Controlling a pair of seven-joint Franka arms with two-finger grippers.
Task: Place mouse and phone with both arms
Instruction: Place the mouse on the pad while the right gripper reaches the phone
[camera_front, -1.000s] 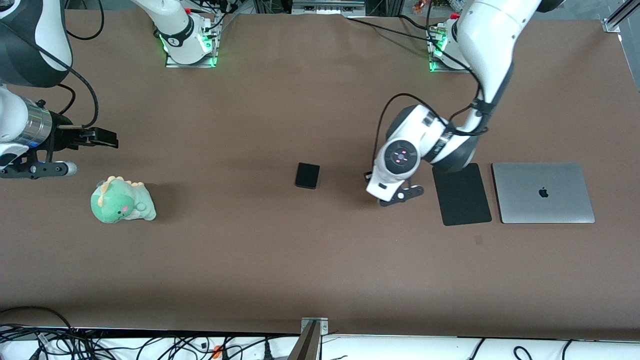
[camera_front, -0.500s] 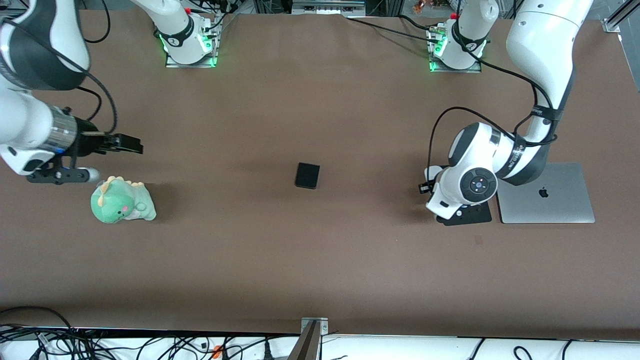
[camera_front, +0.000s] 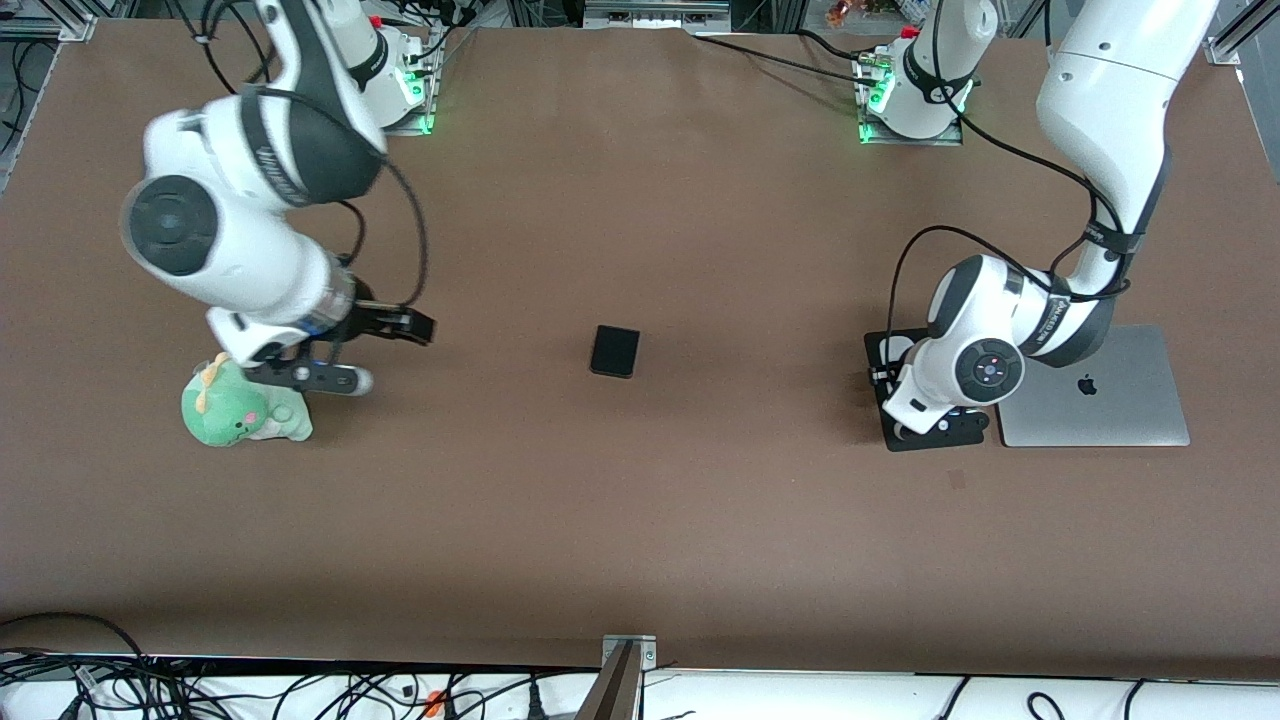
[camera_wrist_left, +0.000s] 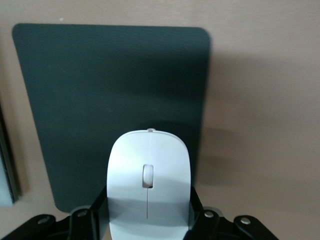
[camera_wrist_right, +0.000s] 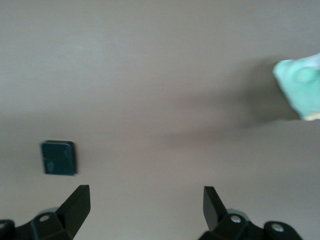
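A brown table (camera_front: 640, 520) fills the view, with tangled cables (camera_front: 300, 690) on the floor along its near edge.

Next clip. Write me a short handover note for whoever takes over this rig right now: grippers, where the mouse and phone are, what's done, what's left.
Left gripper: shut on the small glossy white oval mouse, over the flat black mouse pad beside the closed silver laptop.
Right gripper: open, holding nothing, in the air above the table near the green plush dinosaur.
Small black rounded-corner phone: flat at mid-table, untouched.
Done: mouse picked up and brought to the pad.
Left: release the mouse on the pad; right arm picks up and places the phone.
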